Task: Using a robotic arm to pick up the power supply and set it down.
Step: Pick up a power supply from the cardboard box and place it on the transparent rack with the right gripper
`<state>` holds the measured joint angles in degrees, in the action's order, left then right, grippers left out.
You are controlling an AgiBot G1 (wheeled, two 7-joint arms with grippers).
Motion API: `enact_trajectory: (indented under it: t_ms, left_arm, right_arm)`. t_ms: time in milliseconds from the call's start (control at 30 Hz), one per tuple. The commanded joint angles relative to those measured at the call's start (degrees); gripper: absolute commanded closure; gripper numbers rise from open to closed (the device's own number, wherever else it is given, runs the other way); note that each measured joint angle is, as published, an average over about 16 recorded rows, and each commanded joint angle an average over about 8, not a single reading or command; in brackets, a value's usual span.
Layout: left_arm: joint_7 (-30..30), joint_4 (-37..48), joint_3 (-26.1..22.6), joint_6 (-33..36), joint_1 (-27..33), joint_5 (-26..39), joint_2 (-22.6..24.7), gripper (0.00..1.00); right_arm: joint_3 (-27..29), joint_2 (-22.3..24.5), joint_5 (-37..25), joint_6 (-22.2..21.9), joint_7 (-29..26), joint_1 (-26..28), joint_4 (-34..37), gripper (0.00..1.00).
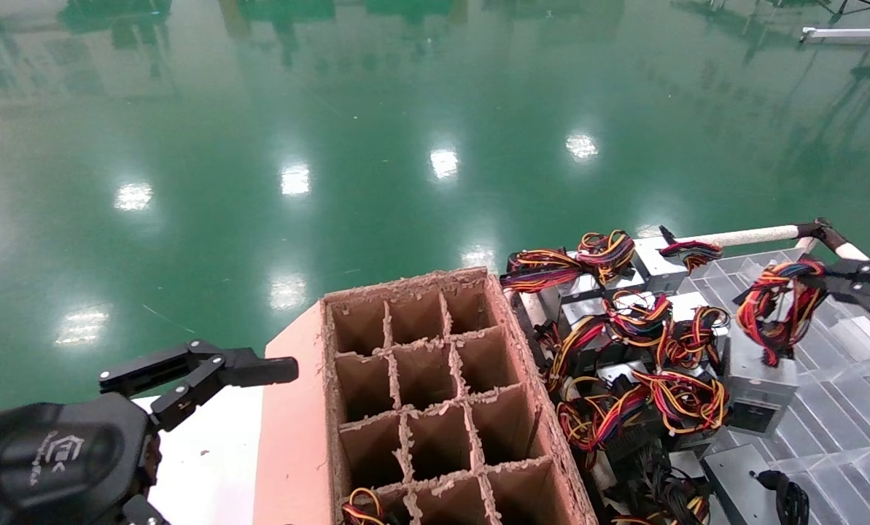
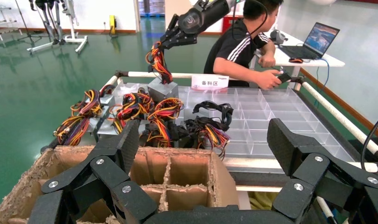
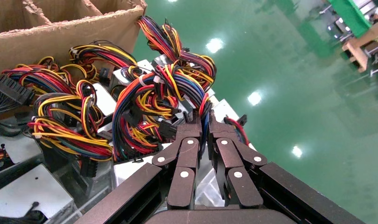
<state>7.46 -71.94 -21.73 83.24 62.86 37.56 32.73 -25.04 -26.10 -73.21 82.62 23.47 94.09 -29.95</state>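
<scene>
Head view: right black two-finger gripper pinches the wire bundle of the small silver-grey metal power supply (far right), above the clear divided tray; left gripper parked, fingers spread.

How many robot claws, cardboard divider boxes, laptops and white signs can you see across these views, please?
Claws: 2, the left claw open, the right claw shut on the wires of the power supply.
Cardboard divider box: 1.
Laptop: 1.
White sign: 1.
Total: 5.
</scene>
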Motion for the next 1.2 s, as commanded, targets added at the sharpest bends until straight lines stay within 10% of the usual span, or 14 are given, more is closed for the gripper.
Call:
enact_trajectory:
  t_ms: [33,1200]
  left_arm:
    - [0.0,0.0,0.0,0.0,0.0,0.0,0.0,0.00]
    - [0.0,0.0,0.0,0.0,0.0,0.0,0.0,0.00]
  right_arm:
    - [-0.2,-0.7,0.0,0.2,0.3,0.0,1.5,1.00]
    - [12.0,-9.0,19.4,2.9,8.6,-11.7,32.8,1.00]
